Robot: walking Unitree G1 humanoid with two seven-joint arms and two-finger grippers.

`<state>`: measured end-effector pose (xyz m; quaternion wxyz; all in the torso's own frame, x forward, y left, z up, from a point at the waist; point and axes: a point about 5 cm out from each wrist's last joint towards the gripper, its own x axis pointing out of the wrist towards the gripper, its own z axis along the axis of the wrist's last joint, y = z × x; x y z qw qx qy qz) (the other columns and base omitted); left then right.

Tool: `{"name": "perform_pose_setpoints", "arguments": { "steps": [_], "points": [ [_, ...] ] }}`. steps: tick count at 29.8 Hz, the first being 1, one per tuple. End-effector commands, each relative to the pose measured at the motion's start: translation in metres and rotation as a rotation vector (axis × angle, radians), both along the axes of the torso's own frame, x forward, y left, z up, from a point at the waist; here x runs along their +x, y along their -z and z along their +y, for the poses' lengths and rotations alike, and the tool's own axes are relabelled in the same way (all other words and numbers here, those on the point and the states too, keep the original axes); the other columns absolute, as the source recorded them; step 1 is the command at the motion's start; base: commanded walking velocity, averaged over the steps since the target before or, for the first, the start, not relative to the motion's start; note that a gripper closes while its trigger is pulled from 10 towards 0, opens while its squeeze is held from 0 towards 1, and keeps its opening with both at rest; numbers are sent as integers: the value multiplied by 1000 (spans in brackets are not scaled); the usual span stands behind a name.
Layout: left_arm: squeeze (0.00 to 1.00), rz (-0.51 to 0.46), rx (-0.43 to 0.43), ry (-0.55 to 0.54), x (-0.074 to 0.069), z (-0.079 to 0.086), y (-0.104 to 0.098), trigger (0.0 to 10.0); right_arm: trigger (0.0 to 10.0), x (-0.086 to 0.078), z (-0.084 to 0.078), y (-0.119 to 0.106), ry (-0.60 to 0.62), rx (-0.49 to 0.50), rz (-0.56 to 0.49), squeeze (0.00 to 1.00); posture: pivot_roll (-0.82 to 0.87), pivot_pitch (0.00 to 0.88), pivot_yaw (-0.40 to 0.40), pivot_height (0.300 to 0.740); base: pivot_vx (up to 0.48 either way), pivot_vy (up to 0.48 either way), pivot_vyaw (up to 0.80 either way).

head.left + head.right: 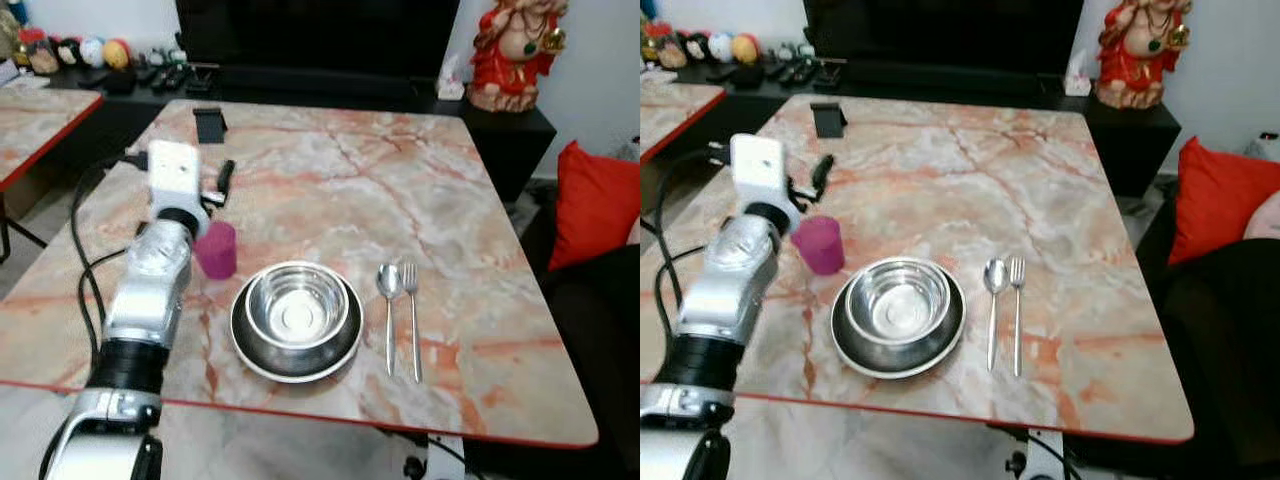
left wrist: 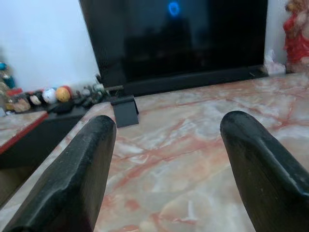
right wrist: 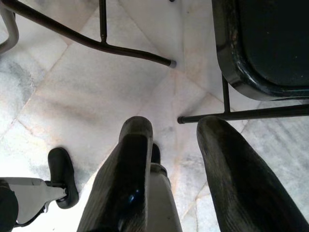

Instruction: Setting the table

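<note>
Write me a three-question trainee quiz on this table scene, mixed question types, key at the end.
1. True or false: the bowl sits inside the plate.
2. Which lies nearer the plate: (a) the fork or (b) the spoon?
3. Fill in: the left gripper is open above the table, just beyond the pink ____.

Key
1. True. The steel bowl rests in the middle of the plate.
2. b. The spoon lies between plate and fork, on the plate's right.
3. cup. It stands on the plate's left.
</note>
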<state>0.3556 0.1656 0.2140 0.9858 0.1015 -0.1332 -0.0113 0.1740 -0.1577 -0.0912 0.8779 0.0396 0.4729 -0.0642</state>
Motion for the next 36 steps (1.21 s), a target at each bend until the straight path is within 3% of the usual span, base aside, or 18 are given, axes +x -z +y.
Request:
{"name": "perform_pose_setpoints", "arguments": {
  "steps": [1,11,14,16,19,29,36],
  "points": [
    [0,-75,-14,10,-7,-8,-3,10000,10000,1,-1,0,15,-8,-6,0,58,0,-30,731,0,0,0],
    [0,-65,-59,-1,-14,-13,21,10000,10000,-1,-2,0,42,-15,-7,0,27,0,-16,731,0,0,0],
    [0,-75,-56,12,-12,-16,20,10000,10000,-2,-2,1,62,-22,-6,0,10,0,0,731,0,0,0],
    [0,-78,-50,21,-10,-17,20,10000,10000,-13,-22,3,83,-41,-20,0,4,0,7,731,0,0,0],
    [0,-80,-47,24,-9,-17,20,10000,10000,-14,-29,1,87,-53,-48,0,-2,0,11,731,0,0,0],
    [0,-99,-44,24,-9,-16,19,10000,10000,-14,-29,0,123,-100,-63,0,-19,0,14,731,0,0,0],
    [0,-139,-38,-16,-6,-5,11,10000,10000,-14,-31,0,126,-102,-58,0,-14,0,7,731,0,0,0]
  ]
}}
